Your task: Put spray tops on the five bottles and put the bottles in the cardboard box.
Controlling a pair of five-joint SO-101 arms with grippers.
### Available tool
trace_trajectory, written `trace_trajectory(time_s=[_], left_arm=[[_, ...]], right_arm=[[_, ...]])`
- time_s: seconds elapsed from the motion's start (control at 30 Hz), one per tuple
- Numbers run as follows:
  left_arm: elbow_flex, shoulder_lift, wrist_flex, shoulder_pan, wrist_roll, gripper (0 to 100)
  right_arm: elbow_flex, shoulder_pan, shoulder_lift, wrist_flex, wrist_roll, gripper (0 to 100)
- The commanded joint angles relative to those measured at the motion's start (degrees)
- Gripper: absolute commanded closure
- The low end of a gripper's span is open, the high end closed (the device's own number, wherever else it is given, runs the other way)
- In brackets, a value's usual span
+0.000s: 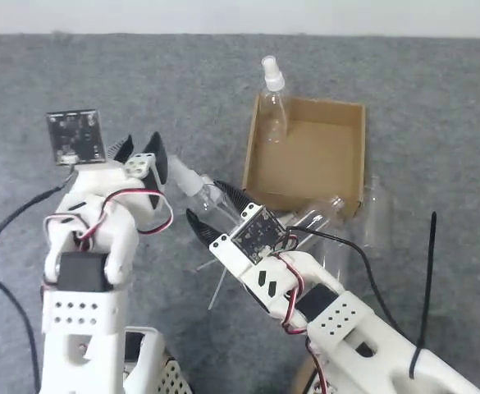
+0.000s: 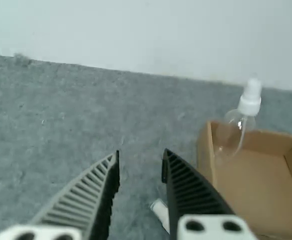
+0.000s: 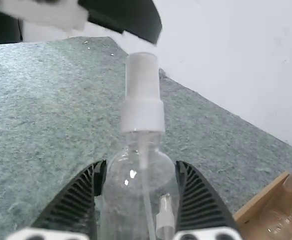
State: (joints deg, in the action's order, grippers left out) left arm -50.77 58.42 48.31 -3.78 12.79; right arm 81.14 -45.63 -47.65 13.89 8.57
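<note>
My right gripper (image 1: 205,201) is shut on a clear bottle (image 1: 208,197) with a white spray top (image 1: 182,172) on its neck. In the right wrist view the bottle (image 3: 138,185) sits between the ribbed fingers (image 3: 71,205), its spray top (image 3: 143,97) pointing toward my left gripper. That left gripper (image 1: 141,146) stands open just past the spray top, with nothing between its fingers (image 2: 98,192). The cardboard box (image 1: 350,156) lies right of both grippers. A capped bottle (image 1: 273,103) stands in its far left corner, also seen as the capped bottle (image 2: 238,125) in the left wrist view.
Three clear bottles without tops are outside the box: two (image 1: 326,215) by its near wall, one (image 1: 375,209) at its right corner. A thin white tube (image 1: 217,286) lies on the grey mat (image 1: 75,74) near the right arm. A black cable (image 1: 427,279) runs at the right.
</note>
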Motion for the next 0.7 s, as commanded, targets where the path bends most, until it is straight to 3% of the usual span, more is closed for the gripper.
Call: trace_trajectory(time_s=[0.0,0.13,0.43,0.67], left_arm=[[3.1,0.0,0.6,2.5,-1.3,87],[3.1,0.4,3.3,6.5,-3.6,87],[3.7,0.4,3.3,7.2,-3.7,87],[11.1,2.8,3.7,1.1,-6.9,87]], right_arm=[[-0.5,0.7,-0.5,1.6,-0.7,99.2],[-0.5,0.7,-0.5,1.6,-0.6,99.2],[-0.4,0.7,-0.4,1.6,-0.6,99.2],[-0.4,0.7,-0.4,1.6,-0.5,99.2]])
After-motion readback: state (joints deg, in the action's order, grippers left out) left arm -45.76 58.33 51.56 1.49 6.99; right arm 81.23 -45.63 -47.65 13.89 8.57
